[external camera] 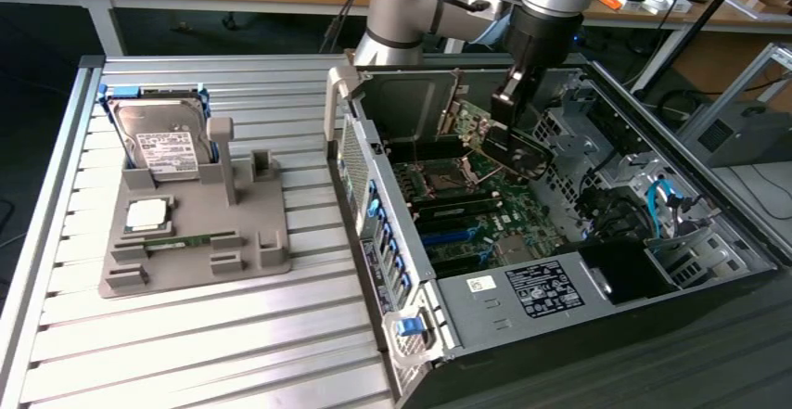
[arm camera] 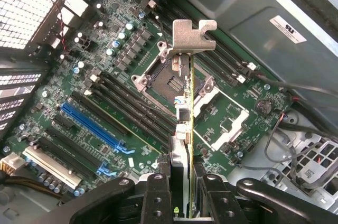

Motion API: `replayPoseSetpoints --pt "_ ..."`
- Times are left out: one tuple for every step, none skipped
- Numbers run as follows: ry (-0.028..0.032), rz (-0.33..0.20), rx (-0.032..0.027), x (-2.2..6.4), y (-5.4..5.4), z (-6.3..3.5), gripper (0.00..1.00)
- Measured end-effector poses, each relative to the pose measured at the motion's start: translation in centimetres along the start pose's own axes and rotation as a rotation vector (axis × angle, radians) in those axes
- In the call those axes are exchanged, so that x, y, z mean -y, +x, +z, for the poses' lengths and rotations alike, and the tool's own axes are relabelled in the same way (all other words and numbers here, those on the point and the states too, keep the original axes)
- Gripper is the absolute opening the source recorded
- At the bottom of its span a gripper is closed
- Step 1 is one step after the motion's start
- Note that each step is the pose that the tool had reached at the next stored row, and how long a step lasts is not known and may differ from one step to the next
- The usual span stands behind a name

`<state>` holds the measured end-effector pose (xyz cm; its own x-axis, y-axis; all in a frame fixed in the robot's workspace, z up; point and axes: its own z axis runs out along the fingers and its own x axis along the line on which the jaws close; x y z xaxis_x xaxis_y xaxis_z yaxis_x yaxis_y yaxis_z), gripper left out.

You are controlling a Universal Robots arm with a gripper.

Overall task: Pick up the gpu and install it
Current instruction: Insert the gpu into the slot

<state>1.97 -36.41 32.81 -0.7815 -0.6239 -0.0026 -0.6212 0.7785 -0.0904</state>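
Closest in the wrist view, the gripper [arm camera: 185, 184] is clamped on the graphics card [arm camera: 185, 121]. Its two dark fingers [arm camera: 158, 192] press on opposite faces of the thin green board, which is seen edge-on. The card runs straight away from the fingers and ends in its silvery metal bracket [arm camera: 194, 36] at the far tip. It looks light and stiff, but also thin and fragile, with exposed parts and a gold contact edge that are best left untouched. The flat faces near one end, where the fingers grip it now, seem a sound place to hold. The bracket looks like its sturdiest part. Beyond the card lies the motherboard [arm camera: 105, 76], with the bracket hanging over the open processor socket [arm camera: 158, 73]. The card is in the air, touching no slot. A long blue slot [arm camera: 92, 123] and a white slot [arm camera: 50, 166] lie off to one side, well apart from it. In the exterior view, the gripper [external camera: 505, 129] reaches down into the open computer case [external camera: 520, 288], which lies on its side at the exterior view's right of the table [external camera: 185, 353]. There it holds the card [external camera: 511, 156] tilted above the board, towards the far end of the case. Further off, near the table's far corner on the exterior view's left, a grey holder [external camera: 260, 242] carries a hard drive [external camera: 167, 145].
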Motion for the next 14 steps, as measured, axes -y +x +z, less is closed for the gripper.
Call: replayPoseSetpoints --pt "0.0000 -0.002 0.0002 0.00 0.00 0.00 0.27" --pt "0.0000 -0.005 0.0005 0.00 0.00 0.00 0.27" --pt "0.0000 -0.009 0.0008 0.00 0.00 0.00 0.27" --pt "0.0000 -0.012 0.0011 0.00 0.00 0.00 0.27" --pt "0.0000 -0.015 0.0014 0.00 0.00 0.00 0.27" --pt "-0.0001 -0.017 0.0016 0.00 0.00 0.00 0.27" --pt "0.0000 -0.020 0.0018 0.00 0.00 0.00 0.27" --pt "-0.0001 -0.025 0.0023 0.00 0.00 0.00 0.27" --pt "-0.0001 -0.028 0.0026 0.00 0.00 0.00 0.27" --pt "-0.0001 -0.031 0.0028 0.00 0.00 0.00 0.27" --pt "-0.0001 -0.036 0.0033 0.00 0.00 0.00 0.27" --pt "-0.0001 -0.040 0.0037 0.00 0.00 0.00 0.27" --pt "-0.0001 -0.044 0.0040 0.00 0.00 0.00 0.27" --pt "-0.0001 -0.047 0.0042 0.00 0.00 0.00 0.27"
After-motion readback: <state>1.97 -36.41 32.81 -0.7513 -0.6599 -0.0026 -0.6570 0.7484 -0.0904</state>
